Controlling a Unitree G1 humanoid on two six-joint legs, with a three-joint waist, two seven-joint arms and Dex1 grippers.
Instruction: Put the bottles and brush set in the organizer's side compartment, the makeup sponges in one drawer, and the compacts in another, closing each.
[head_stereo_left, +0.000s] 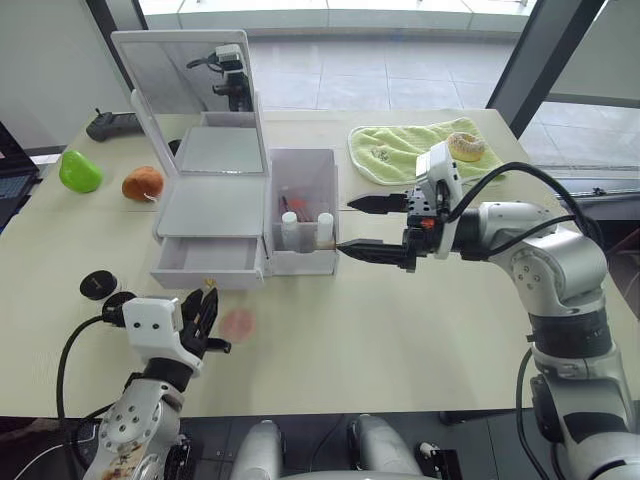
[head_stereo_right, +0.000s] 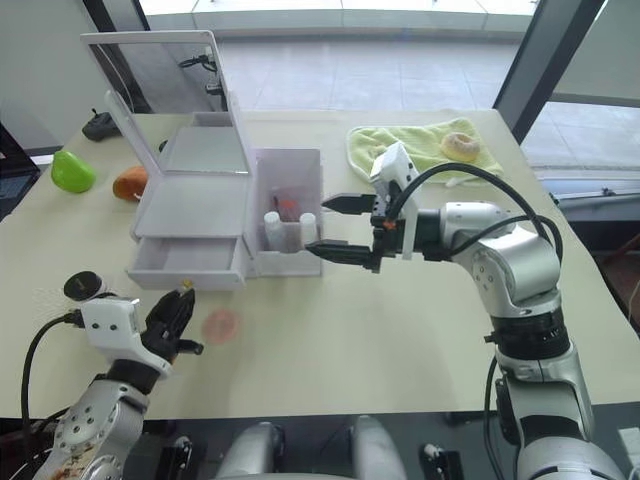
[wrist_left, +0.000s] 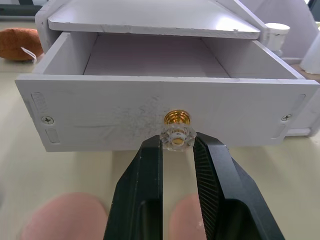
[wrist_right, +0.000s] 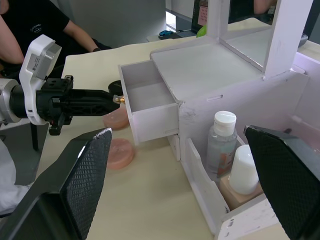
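Both bottles (wrist_right: 227, 150) stand in the organizer's (head_stereo_left: 215, 195) side compartment (head_stereo_left: 305, 210). The left end effector (wrist_left: 177, 150) clamps the knob (wrist_left: 177, 131) of its open, empty drawer (wrist_left: 160, 65); the right end effector (head_stereo_left: 362, 226) hangs spread beside it. The sponges (wrist_right: 119, 150) lie on the tabletop (head_stereo_left: 400, 320) before that drawer and a compact (head_stereo_left: 97, 284) to the organizer's left, so both drawers remain unfilled.

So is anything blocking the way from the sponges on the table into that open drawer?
Nothing visible lies inside the open drawer. But the left gripper sits at its knob, between the sponges and the drawer front.

The counter (head_stereo_left: 400, 330) is seen from above by both head views, the organizer (wrist_left: 150, 112) drawer is viewed up close from the left wrist, and it's shared from farther off by the right wrist.
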